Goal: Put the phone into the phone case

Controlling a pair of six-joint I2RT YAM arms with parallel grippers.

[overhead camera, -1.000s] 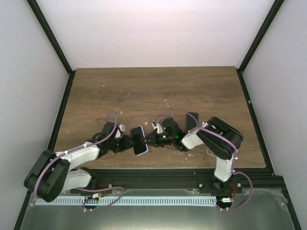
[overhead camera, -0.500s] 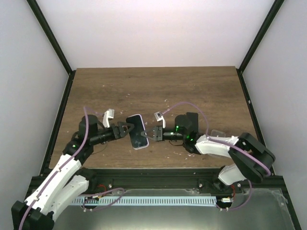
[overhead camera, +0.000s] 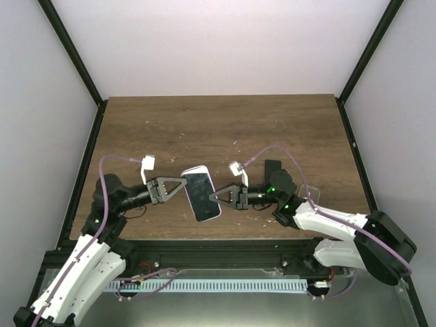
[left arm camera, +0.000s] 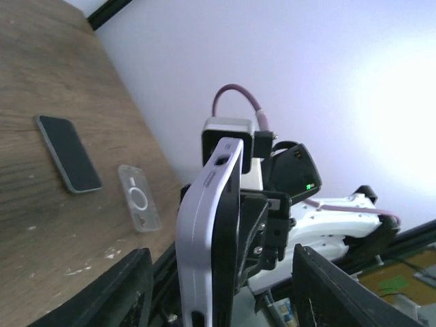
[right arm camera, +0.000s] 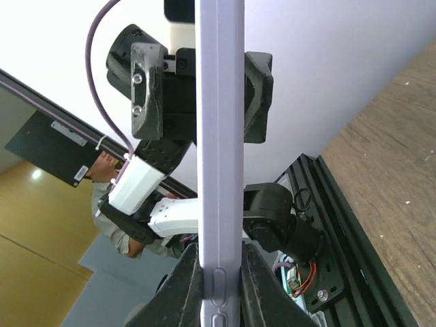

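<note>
Top view: even, diffuse overhead light. Brown wooden surface [overhead camera: 286, 129] uniformly lit, only faint soft shadows under the arms. Frame sharp, walls lean outward at the edges. Left wrist view: white wall blows out at right; lilac-edged phone [left arm camera: 208, 225] close and soft. Right wrist view: backlit by bright wall, far background soft.

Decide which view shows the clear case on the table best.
Left wrist: the clear case lies flat beside the dark phone, ring visible. Top external shows a faint outline; right wrist misses it.
</note>
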